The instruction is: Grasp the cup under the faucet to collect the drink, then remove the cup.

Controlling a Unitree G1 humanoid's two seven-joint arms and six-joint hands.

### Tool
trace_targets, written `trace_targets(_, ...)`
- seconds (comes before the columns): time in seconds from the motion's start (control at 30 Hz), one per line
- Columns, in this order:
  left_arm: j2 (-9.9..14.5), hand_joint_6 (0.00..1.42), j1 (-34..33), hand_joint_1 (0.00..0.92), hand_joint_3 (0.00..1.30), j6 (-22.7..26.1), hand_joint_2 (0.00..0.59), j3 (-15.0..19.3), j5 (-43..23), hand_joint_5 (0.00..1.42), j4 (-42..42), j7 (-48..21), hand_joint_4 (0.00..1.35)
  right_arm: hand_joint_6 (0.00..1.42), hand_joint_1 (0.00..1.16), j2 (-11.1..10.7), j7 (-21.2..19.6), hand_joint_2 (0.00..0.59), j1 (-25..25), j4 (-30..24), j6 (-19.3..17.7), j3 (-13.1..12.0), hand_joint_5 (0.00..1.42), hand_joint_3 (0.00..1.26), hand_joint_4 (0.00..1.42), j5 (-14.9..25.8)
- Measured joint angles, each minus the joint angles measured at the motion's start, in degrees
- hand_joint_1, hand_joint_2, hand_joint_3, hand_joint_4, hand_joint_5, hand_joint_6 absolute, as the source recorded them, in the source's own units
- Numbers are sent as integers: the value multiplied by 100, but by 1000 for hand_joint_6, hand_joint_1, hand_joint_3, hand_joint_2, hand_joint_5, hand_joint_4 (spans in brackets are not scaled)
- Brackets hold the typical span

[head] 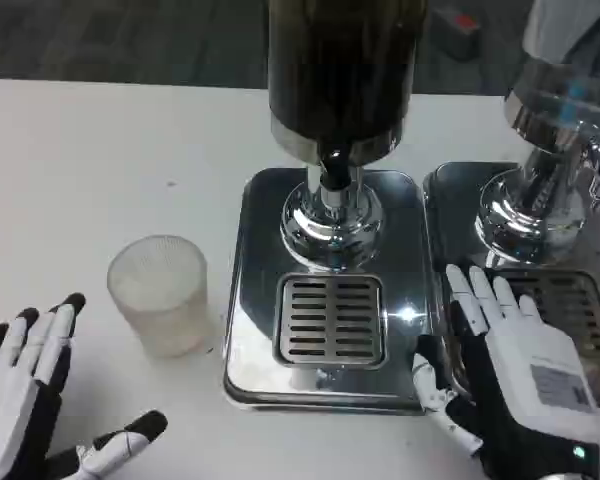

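A frosted clear plastic cup [161, 292] stands upright on the white table, left of the dispenser's steel base [250, 300]. The dark drink tank [340, 70] rises above, with its black faucet [332, 170] over the slotted drip grille [331, 320]. Nothing stands on the grille. My left hand [25, 400] lies at the lower left, fingers spread, a short way below and left of the cup, touching nothing. My right hand [510, 370] hovers at the lower right, fingers apart, beside the base's right edge.
A second dispenser [550, 190] with its own steel base and grille stands to the right, partly under my right hand. The table's far edge runs along the top, with dark floor beyond. Bare white table lies left of the cup.
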Motion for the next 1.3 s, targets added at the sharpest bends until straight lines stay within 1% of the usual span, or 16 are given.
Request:
trace_targets(0.43, -40, 0, 10, 0, 0, 20, 119, 3, -8, 0, -31, 0, 0, 0, 230, -72, 18, 553, 0, 0, -1, -8, 0, 15, 0, 29)
trace_targets(0.6, -67, 0, 15, 0, 0, 19, 114, 34, -49, 0, -62, 0, 0, 0, 228, -81, 33, 553, -4, -1, -1, -9, 0, 14, 0, 35)
trace_targets(0.63, -74, 0, 18, 0, 0, 4, 104, 53, -88, 0, -66, 9, 0, 0, 227, -84, 40, 553, -5, -2, -1, -9, 0, 14, 0, 35)
trace_targets(0.77, -141, 0, 66, 0, 0, -406, 65, 380, -340, 0, -54, 580, 0, 0, 226, -117, 89, 553, 19, -91, 1, -22, 0, 14, 0, 35)
trace_targets(0.8, -145, 0, 61, 0, 0, -452, 60, 416, -385, 0, -44, 646, 0, 0, 226, -119, 89, 553, 23, -93, 1, -26, 0, 14, 0, 35)
trace_targets(0.97, -146, 0, -156, 0, 0, -651, 13, 436, -554, 0, 300, 675, 0, 0, 226, -122, 112, 553, 31, -93, 11, -36, 0, 14, 0, 34)
trace_targets(1.07, -170, 0, -470, 0, 0, -840, 0, 437, -983, 0, 660, 551, 0, 0, 226, -121, 126, 553, 30, -93, 16, -37, 0, 14, 0, 33)
trace_targets(1.13, -279, 0, -851, 0, 0, -1416, 0, 425, -1643, 0, 1322, 335, 0, 0, 226, -121, 129, 553, 26, -94, 28, -40, 0, 14, 0, 29)
trace_targets(1.17, -306, 0, -924, 0, 0, -1570, 0, 418, -1790, 0, 1507, 273, 0, 0, 226, -121, 128, 553, 27, -95, 29, -41, 0, 14, 0, 28)
trace_targets(1.2, -330, 0, -1063, 0, 0, -1834, 0, 401, -1955, 0, 1846, 212, 0, 0, 226, -120, 131, 553, 27, -94, 39, -46, 0, 14, 0, 30)
trace_targets(1.27, -346, 0, -1359, 0, 0, -2066, 0, 341, -2008, 0, 2494, 175, 0, 0, 226, -121, 142, 553, 16, -94, 47, -60, 0, 14, 0, 34)
trace_targets(1.3, -346, 0, -1408, 0, 0, -2110, 0, 315, -2004, 0, 2618, 177, 0, 0, 226, -119, 142, 553, 15, -94, 48, -66, 0, 14, 0, 34)
